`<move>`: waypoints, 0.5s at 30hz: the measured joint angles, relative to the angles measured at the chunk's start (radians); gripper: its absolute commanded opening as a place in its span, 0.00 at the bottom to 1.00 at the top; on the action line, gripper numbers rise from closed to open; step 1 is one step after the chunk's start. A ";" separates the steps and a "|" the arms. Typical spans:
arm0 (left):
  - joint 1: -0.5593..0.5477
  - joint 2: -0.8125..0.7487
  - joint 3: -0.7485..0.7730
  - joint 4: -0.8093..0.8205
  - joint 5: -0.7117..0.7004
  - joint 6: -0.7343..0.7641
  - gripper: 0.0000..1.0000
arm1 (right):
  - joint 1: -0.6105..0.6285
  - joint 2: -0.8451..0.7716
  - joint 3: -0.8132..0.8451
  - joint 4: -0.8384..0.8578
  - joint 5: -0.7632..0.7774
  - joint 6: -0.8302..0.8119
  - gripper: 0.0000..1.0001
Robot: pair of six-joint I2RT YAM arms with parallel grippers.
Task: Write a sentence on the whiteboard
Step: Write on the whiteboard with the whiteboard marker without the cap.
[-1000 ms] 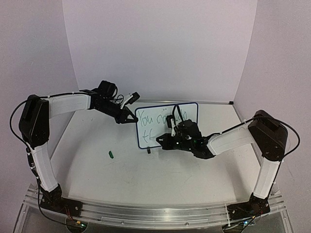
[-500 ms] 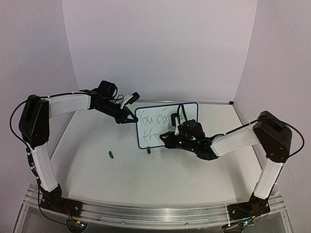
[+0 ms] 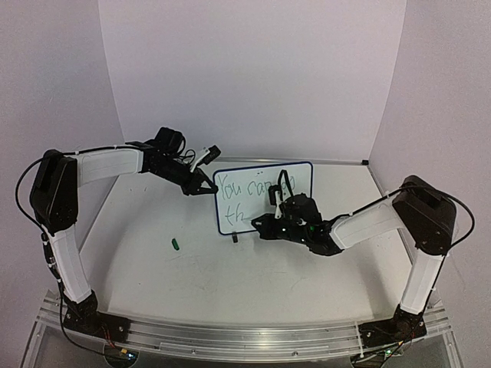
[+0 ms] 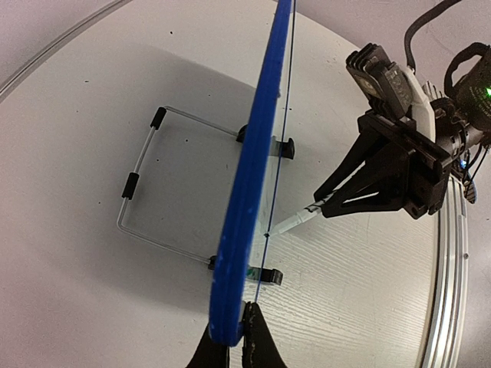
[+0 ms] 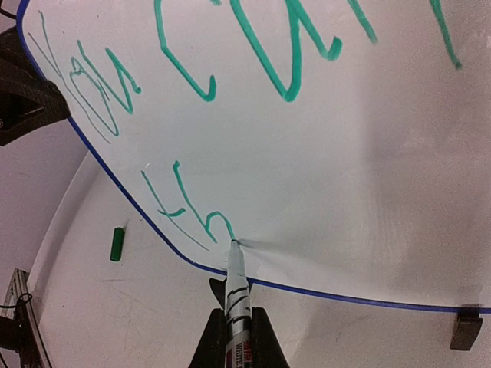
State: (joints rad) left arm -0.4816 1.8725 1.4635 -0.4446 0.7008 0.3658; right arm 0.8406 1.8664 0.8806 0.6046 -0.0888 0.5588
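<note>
The whiteboard stands upright at mid-table, blue-framed. Its sentence shows in green as "You can do" above "th". My left gripper is shut on the board's left frame edge, fingertips pinching it. My right gripper is in front of the board's lower half, shut on a white marker. The marker's tip touches the board at the end of the "h". The left wrist view shows the marker meeting the board face.
A green pen cap lies on the table left of the board, also the cap in the right wrist view. A wire stand props the board from behind, with black clip feet. White walls enclose the table.
The right gripper and marker have shifted a little along the lower line, and the second-line letters now read "th". The left arm and board have stayed put.
</note>
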 measured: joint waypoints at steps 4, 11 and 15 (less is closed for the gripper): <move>0.000 0.000 0.000 0.000 0.000 0.000 0.00 | 0.000 0.004 0.000 0.000 -0.004 0.003 0.00; 0.000 0.000 0.000 0.000 0.000 0.000 0.00 | 0.000 -0.002 -0.012 0.002 -0.012 -0.008 0.00; 0.000 0.000 0.000 0.000 0.000 0.000 0.00 | -0.001 -0.041 -0.052 0.001 -0.017 -0.023 0.00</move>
State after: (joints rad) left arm -0.4816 1.8725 1.4635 -0.4446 0.7010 0.3660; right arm 0.8398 1.8254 0.8285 0.6053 -0.1055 0.5353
